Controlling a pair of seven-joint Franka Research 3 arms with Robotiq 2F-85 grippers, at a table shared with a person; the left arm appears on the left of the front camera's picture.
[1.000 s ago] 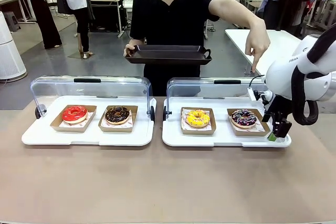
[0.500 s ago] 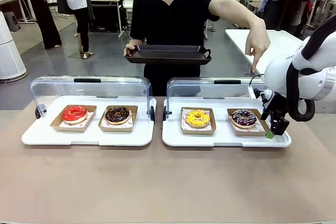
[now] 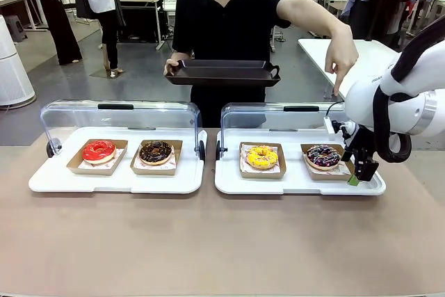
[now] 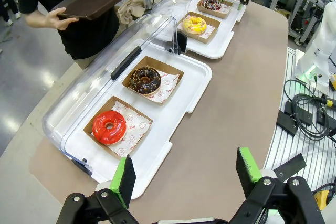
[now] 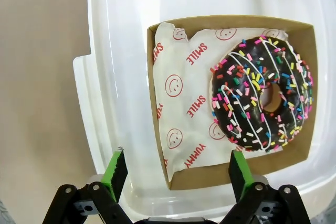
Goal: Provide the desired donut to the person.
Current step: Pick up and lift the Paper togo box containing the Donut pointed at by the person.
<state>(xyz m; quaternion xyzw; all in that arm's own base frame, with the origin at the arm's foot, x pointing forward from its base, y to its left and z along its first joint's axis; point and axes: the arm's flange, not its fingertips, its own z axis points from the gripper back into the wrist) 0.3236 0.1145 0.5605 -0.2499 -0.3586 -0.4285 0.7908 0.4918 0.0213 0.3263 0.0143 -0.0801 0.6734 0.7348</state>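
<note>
Nearest you, the left gripper (image 4: pixel 186 169) hangs over the bare tabletop off the end of the left white tray (image 3: pixel 111 182), jaws apart and empty, well apart from the work, so this one belongs to the right arm. The right gripper (image 5: pixel 177 169) is wide open with nothing between its pads, poised at the right-hand end of the right white tray (image 3: pixel 299 186). Its wrist view gives the relation that matters: one finger sits over bare white tray outside the cardboard box (image 5: pixel 210 179), the other over that box's near rim, and the sprinkled chocolate donut (image 5: pixel 262 95) lies ahead and off to one side of the gap, not centred in it. From the front it is just to the robot's left of the gripper. The donut is round, so no axis favours a grip; you probably need a shift across and forward before descending. The donut rests on a printed paper liner (image 5: pixel 184 98) in the box. The same tray holds a yellow donut (image 3: pixel 262 156) in its own box. The left tray holds a red donut (image 3: pixel 99 150) and a chocolate one (image 3: pixel 155 151) dotted with small yellow-orange bits. Both clear lids (image 3: pixel 278 119) stand open. Beyond, the person (image 3: pixel 229 19) points a hand (image 3: pixel 341 57) down toward the sprinkled donut and holds out an empty dark serving tray (image 3: pixel 222 74) — likely its destination.
</note>
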